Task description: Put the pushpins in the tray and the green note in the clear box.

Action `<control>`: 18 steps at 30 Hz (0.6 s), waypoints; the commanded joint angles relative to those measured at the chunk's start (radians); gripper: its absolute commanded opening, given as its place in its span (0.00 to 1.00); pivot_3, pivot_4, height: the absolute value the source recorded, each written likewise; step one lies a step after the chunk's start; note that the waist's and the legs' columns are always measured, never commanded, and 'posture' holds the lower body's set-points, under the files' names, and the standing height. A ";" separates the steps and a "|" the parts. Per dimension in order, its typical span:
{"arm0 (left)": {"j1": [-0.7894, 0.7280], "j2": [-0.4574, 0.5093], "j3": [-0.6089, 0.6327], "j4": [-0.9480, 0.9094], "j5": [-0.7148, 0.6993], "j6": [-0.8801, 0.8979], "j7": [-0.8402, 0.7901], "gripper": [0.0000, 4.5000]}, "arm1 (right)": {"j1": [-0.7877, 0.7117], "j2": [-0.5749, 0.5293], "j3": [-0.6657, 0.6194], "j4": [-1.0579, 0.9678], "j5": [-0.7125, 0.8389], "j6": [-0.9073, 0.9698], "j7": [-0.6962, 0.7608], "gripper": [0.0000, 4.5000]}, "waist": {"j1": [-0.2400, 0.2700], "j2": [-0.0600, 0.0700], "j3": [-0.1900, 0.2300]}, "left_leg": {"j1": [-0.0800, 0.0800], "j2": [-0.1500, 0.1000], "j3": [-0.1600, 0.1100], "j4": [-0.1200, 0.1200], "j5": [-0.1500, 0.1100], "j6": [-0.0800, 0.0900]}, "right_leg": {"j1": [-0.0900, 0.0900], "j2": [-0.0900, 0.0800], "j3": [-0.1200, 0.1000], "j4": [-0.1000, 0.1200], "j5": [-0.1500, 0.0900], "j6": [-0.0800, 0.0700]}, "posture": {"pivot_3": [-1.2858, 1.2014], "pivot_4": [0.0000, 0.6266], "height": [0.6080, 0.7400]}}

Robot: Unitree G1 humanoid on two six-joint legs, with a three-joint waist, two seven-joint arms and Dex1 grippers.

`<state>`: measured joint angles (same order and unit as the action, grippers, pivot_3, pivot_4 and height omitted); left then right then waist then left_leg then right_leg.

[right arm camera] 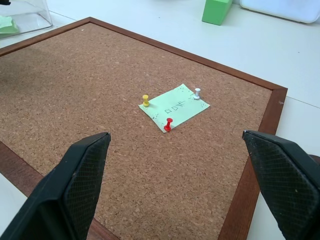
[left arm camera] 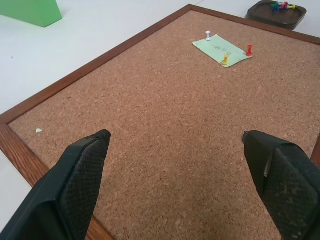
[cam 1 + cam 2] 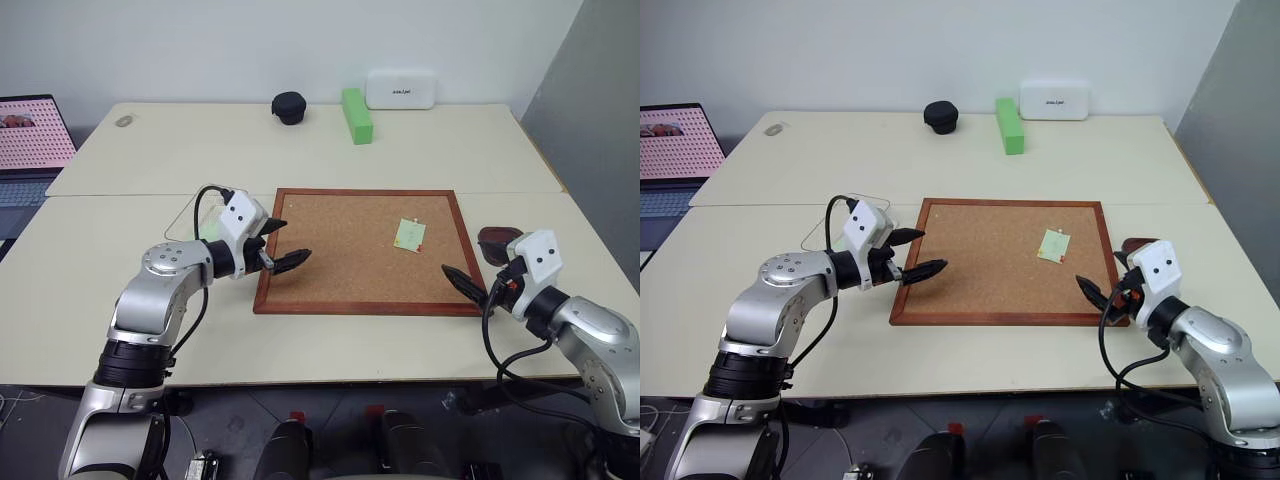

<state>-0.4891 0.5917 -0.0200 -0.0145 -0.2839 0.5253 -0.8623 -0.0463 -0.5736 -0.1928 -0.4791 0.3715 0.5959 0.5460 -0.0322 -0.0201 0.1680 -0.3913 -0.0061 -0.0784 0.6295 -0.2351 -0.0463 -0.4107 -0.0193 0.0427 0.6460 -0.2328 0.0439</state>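
A pale green note [image 1: 174,106] lies on the right part of a corkboard [image 3: 340,270], held by a yellow pushpin [image 1: 145,100], a white one [image 1: 197,92] and a red one [image 1: 169,124]. The dark maroon tray [image 3: 498,240] sits just off the board's right edge and holds several coloured pushpins [image 2: 281,6]. The clear box [image 1: 22,17] stands off the board's left edge with a green slip inside. My left gripper [image 3: 296,240] hovers open over the board's left edge. My right gripper [image 3: 470,272] is open at the board's near right corner, beside the tray.
At the back of the table stand a bright green block [image 3: 356,115], a black round object [image 3: 289,107] and a white rounded box [image 3: 400,88]. A laptop [image 3: 30,135] sits at the far left. The table's front edge runs just below the board.
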 commanded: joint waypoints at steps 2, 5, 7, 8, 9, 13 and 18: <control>-0.024 0.005 0.001 0.009 0.009 -0.024 0.003 0.99 | 0.000 -0.010 -0.007 -0.018 -0.009 -0.030 -0.002 1.00 | 0.000 0.000 0.000 | 0.000 0.000 0.000 0.000 0.000 0.000 | 0.000 0.000 0.000 0.000 0.000 0.000 | 0.52 0.24 1.00; -0.028 0.002 0.000 0.014 0.018 -0.030 0.011 0.99 | 0.000 -0.005 -0.007 -0.010 -0.023 -0.042 -0.016 1.00 | 0.000 0.000 0.000 | 0.000 0.000 0.000 0.000 0.000 0.000 | 0.000 0.000 0.000 0.000 0.000 0.000 | 0.52 0.24 1.00; -0.030 -0.001 0.000 0.017 0.019 -0.033 0.015 0.99 | 0.001 -0.002 -0.004 -0.005 -0.030 -0.050 -0.020 1.00 | 0.000 0.000 0.000 | 0.000 0.000 0.000 0.000 0.000 0.000 | 0.000 0.000 0.000 0.000 0.000 0.000 | 0.52 0.24 1.00; -0.029 -0.002 0.000 0.017 0.019 -0.034 0.016 0.99 | 0.002 0.001 -0.004 -0.005 -0.032 -0.052 -0.024 1.00 | 0.000 0.000 0.000 | 0.000 0.000 0.000 0.000 0.000 0.000 | 0.000 0.000 0.000 0.000 0.000 0.000 | 0.52 0.24 1.00; -0.028 -0.002 0.001 0.016 0.019 -0.035 0.016 0.99 | 0.002 0.003 -0.004 -0.005 -0.033 -0.052 -0.026 1.00 | 0.000 0.000 0.000 | 0.000 0.000 0.000 0.000 0.000 0.000 | 0.000 0.000 0.000 0.000 0.000 0.000 | 0.52 0.24 1.00; -0.028 -0.006 -0.002 0.020 0.013 -0.031 0.014 0.99 | 0.001 0.004 0.000 0.003 -0.042 -0.061 -0.029 1.00 | 0.000 0.000 0.000 | 0.000 0.000 0.000 0.000 0.000 0.000 | 0.000 0.000 0.000 0.000 0.000 0.000 | 0.52 0.24 1.00; -0.038 -0.029 0.008 0.025 -0.018 -0.014 0.011 0.99 | -0.014 0.010 0.012 0.017 -0.048 -0.070 -0.036 1.00 | 0.000 0.000 0.000 | 0.000 0.000 0.000 0.000 0.000 0.000 | 0.000 0.000 0.000 0.000 0.000 0.000 | 0.52 0.24 1.00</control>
<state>-0.4970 0.5713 -0.0324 0.0171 -0.2757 0.5175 -0.8504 -0.0449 -0.5673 -0.1736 -0.4541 0.3303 0.5506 0.5201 -0.0319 -0.0201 0.1680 -0.3914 -0.0063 -0.0784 0.6296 -0.2351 -0.0463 -0.4107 -0.0193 0.0428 0.6461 -0.2327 0.0439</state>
